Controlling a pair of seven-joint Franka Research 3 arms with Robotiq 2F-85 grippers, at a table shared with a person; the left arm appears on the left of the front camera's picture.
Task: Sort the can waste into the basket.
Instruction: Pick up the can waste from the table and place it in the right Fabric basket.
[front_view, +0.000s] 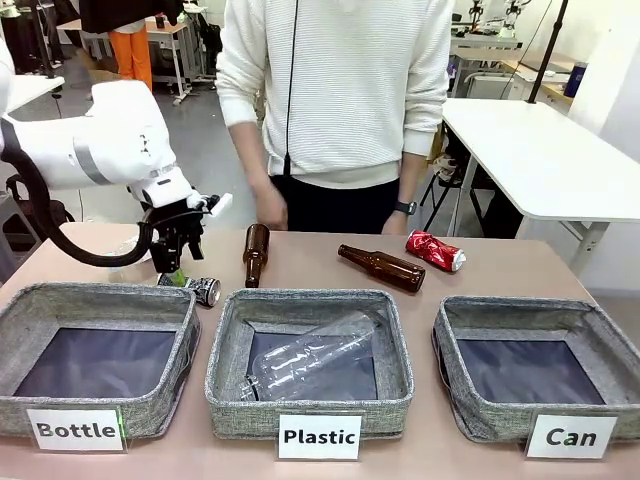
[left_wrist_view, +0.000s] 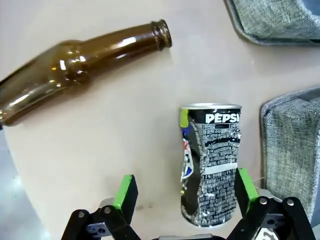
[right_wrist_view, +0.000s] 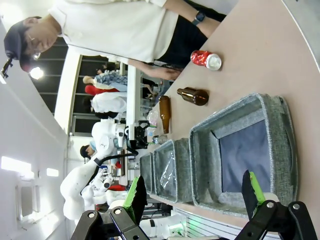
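A crushed black-and-silver can (front_view: 203, 290) lies on the table behind the "Bottle" basket. My left gripper (front_view: 178, 262) hangs just over it, open. In the left wrist view the can (left_wrist_view: 210, 162) lies between the green pads (left_wrist_view: 126, 192), close to the right-hand one, and is not gripped. The shiny red can (front_view: 435, 250) lies at the table's far right and is also visible as the red can (right_wrist_view: 205, 59) from the right wrist. The grey "Can" basket (front_view: 520, 305) stands at the front right. My right gripper (right_wrist_view: 194, 192) is open off to the side of that basket (right_wrist_view: 205, 150), holding nothing.
Two brown glass bottles (front_view: 256, 254) (front_view: 382, 267) lie mid-table. The "Plastic" basket (front_view: 228, 350) holds a clear plastic bottle (front_view: 315, 358). The "Bottle" basket (front_view: 20, 325) is at the front left. A person (front_view: 335, 90) stands at the far edge, one hand (front_view: 270, 208) near the table.
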